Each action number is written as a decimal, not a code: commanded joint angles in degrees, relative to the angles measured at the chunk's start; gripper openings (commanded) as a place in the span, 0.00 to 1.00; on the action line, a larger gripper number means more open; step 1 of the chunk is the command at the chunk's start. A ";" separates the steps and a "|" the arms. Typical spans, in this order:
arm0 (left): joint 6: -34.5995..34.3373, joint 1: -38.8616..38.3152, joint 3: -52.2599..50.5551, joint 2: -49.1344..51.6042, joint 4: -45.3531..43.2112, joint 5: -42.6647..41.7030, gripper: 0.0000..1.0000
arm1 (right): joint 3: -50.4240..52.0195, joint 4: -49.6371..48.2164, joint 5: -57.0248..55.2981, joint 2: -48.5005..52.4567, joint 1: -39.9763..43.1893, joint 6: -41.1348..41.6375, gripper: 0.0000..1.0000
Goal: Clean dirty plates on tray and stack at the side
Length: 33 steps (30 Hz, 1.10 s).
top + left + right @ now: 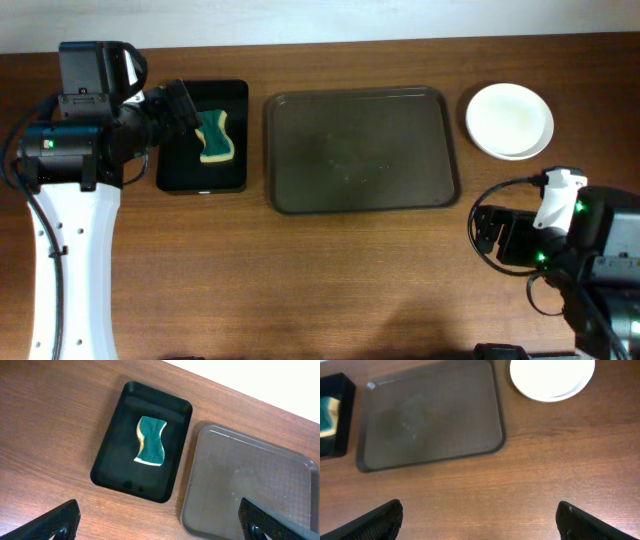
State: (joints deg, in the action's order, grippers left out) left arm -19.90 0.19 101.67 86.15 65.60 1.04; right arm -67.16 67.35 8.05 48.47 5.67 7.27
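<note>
The dark brown tray (pixel 360 150) lies in the middle of the table with nothing on it; it also shows in the left wrist view (pixel 250 485) and the right wrist view (pixel 430 415). White plates (pixel 510 120) sit as one round pile on the table right of the tray's far corner, also in the right wrist view (pixel 552 377); I cannot tell how many are stacked. My left gripper (pixel 178 105) is open and empty above the table by the black tray (pixel 160 527). My right gripper (pixel 495 235) is open and empty over bare table near the front right (pixel 480 522).
A smaller glossy black tray (pixel 180 170) stands left of the brown tray and holds a green and yellow sponge (pixel 215 137), also seen in the left wrist view (pixel 151 441). The white wall edge runs along the table's far side.
</note>
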 commanded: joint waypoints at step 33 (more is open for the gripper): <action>0.26 0.37 -0.35 0.09 0.07 0.24 0.99 | 56.24 -56.94 -4.04 -48.28 -8.87 -4.50 0.98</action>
State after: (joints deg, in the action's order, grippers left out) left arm -19.90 0.19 101.56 86.15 65.76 1.04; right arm -15.42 14.46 4.73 2.37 -2.79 2.94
